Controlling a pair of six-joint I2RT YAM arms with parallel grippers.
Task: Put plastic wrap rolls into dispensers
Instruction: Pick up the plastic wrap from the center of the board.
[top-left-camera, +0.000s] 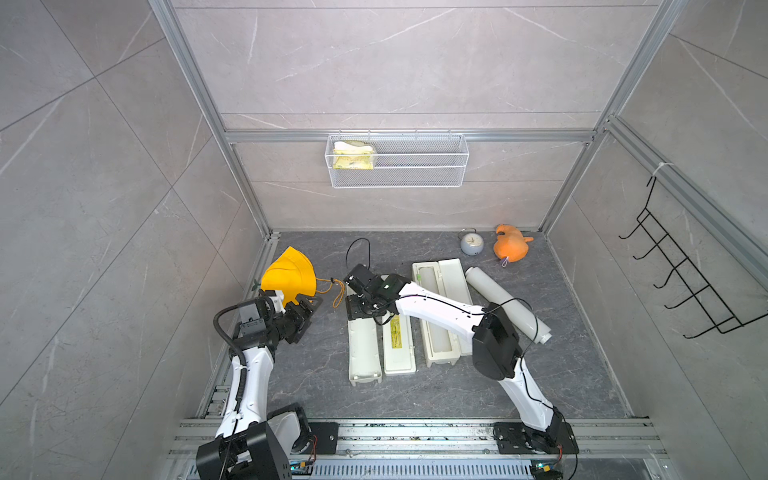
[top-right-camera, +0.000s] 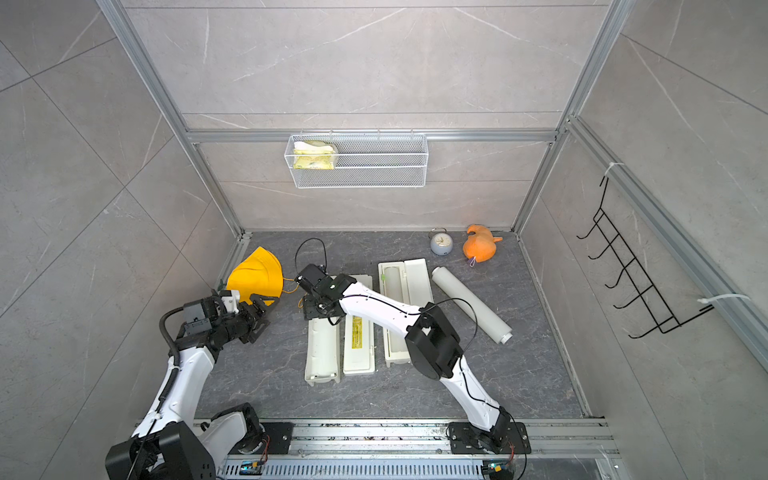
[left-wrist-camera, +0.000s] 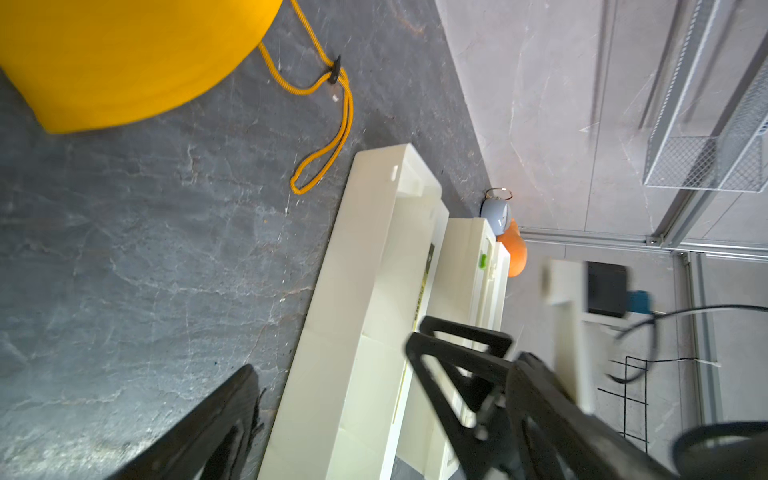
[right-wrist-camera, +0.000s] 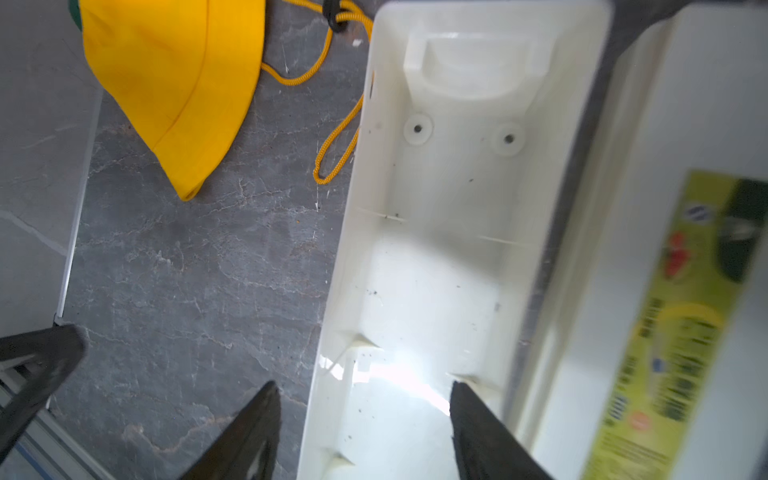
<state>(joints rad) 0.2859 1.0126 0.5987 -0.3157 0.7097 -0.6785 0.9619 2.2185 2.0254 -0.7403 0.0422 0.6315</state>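
Two cream-white dispensers lie open side by side. The left dispenser (top-left-camera: 363, 353) shows an empty trough (right-wrist-camera: 449, 232), its lid with the yellow label (top-left-camera: 395, 338) folded out beside it. The right dispenser (top-left-camera: 453, 282) has a plastic wrap roll (top-left-camera: 436, 336) lying in its trough. Another plastic wrap roll (top-left-camera: 505, 303) lies loose on the table, right of it. My right gripper (top-left-camera: 365, 309) (right-wrist-camera: 362, 390) hangs open over the far end of the empty trough, one finger outside its wall, holding nothing. My left gripper (top-left-camera: 309, 318) (left-wrist-camera: 330, 361) is open and empty, left of the dispensers.
A yellow hat (top-left-camera: 289, 276) with an orange cord (top-left-camera: 338, 291) lies just beyond the left gripper. A small clock (top-left-camera: 471, 243) and an orange plush toy (top-left-camera: 511, 245) sit at the back right. A wire basket (top-left-camera: 419, 166) hangs on the back wall, a black hook rack (top-left-camera: 685, 282) on the right wall.
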